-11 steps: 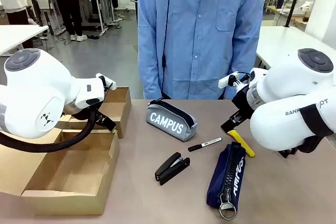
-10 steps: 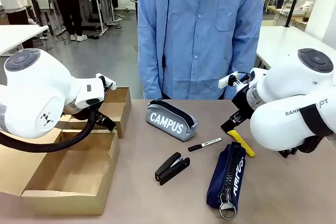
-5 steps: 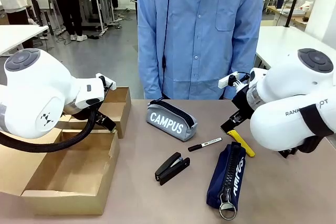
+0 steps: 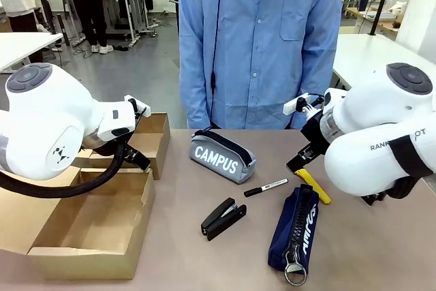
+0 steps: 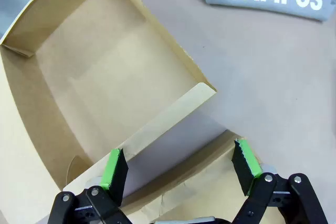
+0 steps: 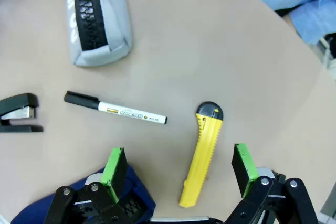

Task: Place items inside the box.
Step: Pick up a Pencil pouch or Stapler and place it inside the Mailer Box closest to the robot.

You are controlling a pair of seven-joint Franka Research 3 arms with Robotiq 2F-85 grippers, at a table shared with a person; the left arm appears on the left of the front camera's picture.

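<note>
Right wrist view: I see the yellow utility cutter (image 6: 202, 156) flat on the table (image 6: 236, 51), long axis nearly 12 to 6 o'clock, black end at 12. My right gripper (image 6: 177, 156) hangs over it, spread wide and empty. My left gripper (image 5: 178, 161) is also spread and empty.

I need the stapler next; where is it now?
In the front view the black stapler lies near the middle, between the cardboard box at picture left and the navy pencil case at right.
</note>
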